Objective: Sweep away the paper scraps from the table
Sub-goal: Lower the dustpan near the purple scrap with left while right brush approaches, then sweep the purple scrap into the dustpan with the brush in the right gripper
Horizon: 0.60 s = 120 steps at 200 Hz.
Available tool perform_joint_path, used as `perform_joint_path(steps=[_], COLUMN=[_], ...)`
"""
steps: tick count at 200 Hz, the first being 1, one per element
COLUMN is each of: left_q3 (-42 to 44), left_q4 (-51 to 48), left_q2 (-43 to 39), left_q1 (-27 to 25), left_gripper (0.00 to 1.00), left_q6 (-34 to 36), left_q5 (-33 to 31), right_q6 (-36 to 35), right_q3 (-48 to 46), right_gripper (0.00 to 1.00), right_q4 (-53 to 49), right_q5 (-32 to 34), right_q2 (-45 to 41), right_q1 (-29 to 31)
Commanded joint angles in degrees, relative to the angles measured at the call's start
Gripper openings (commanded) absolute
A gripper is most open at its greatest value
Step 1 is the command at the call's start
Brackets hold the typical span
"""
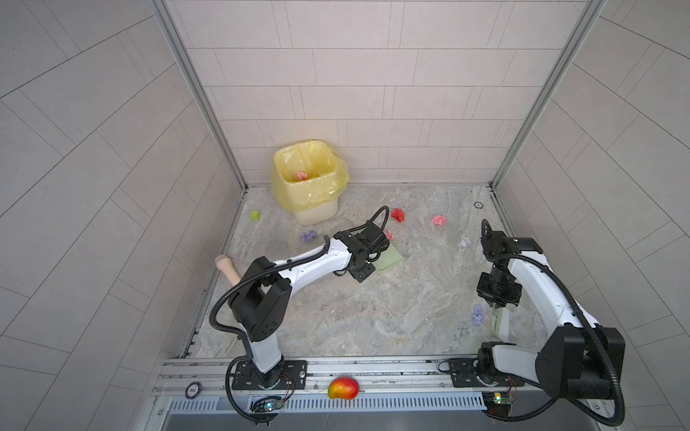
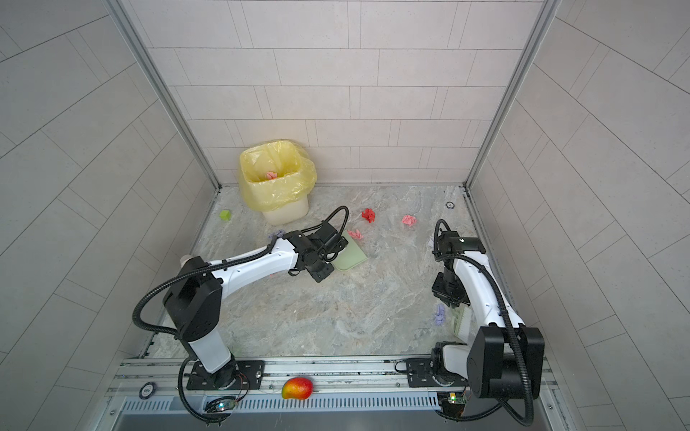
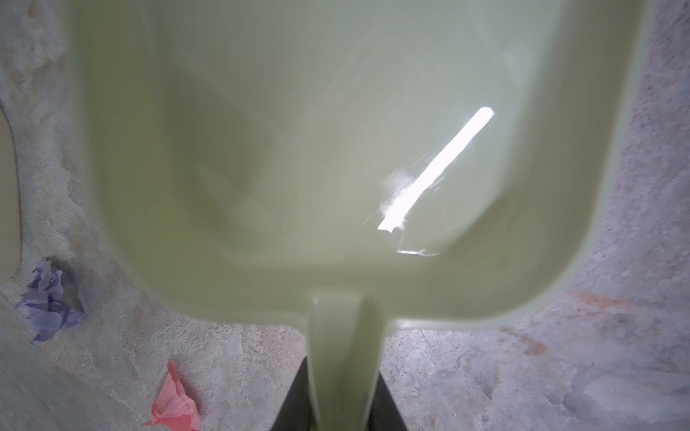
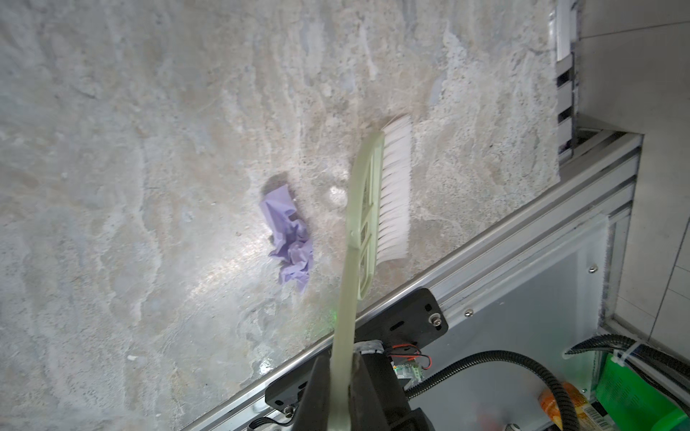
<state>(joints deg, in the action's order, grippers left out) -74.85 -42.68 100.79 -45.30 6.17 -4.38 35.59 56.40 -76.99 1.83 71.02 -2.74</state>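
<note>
My left gripper (image 3: pixel 341 380) is shut on the handle of a pale green dustpan (image 3: pixel 336 149) that lies mid-table (image 1: pixel 388 259). A pink scrap (image 1: pixel 389 234) lies at the pan's far edge and a purple one (image 1: pixel 308 235) to its left. Red (image 1: pixel 398 215), pink (image 1: pixel 439 220) and lavender (image 1: pixel 465 241) paper scraps lie farther back on the table (image 1: pixel 373 317). My right gripper (image 4: pixel 341 367) is shut on the handle of a white-bristled brush (image 4: pixel 392 190). A purple scrap (image 4: pixel 289 239) lies just beside the brush's back, near the table's front right.
A bin with a yellow liner (image 1: pixel 306 179) stands at the back left with a pink scrap (image 1: pixel 301 175) inside. A lime-green cube (image 1: pixel 255 215) lies left of it. A wooden handle (image 1: pixel 228 266) leans at the left edge. A mango (image 1: pixel 343 388) rests on the front rail.
</note>
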Motion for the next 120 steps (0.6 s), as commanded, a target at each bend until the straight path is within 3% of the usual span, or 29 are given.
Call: perform_joint_path(steps=[1, 120], left_q3=[1.23, 1.84], left_q4=[-0.10, -6.95], left_q2=[-1.65, -1.10], left_q1=[-0.62, -4.56], left_gripper=[0.00, 0.00], left_q6=[-1.43, -1.16], left_q5=[0.69, 2.78], right_q6=[3.63, 9.91], right_q3=[1.04, 8.47], right_gripper=[0.00, 0.00], right_q4=[1.15, 1.67], right_q5=[-5.49, -7.44], right_q2=[-0.71, 1.92], right_q1=[3.36, 22.15])
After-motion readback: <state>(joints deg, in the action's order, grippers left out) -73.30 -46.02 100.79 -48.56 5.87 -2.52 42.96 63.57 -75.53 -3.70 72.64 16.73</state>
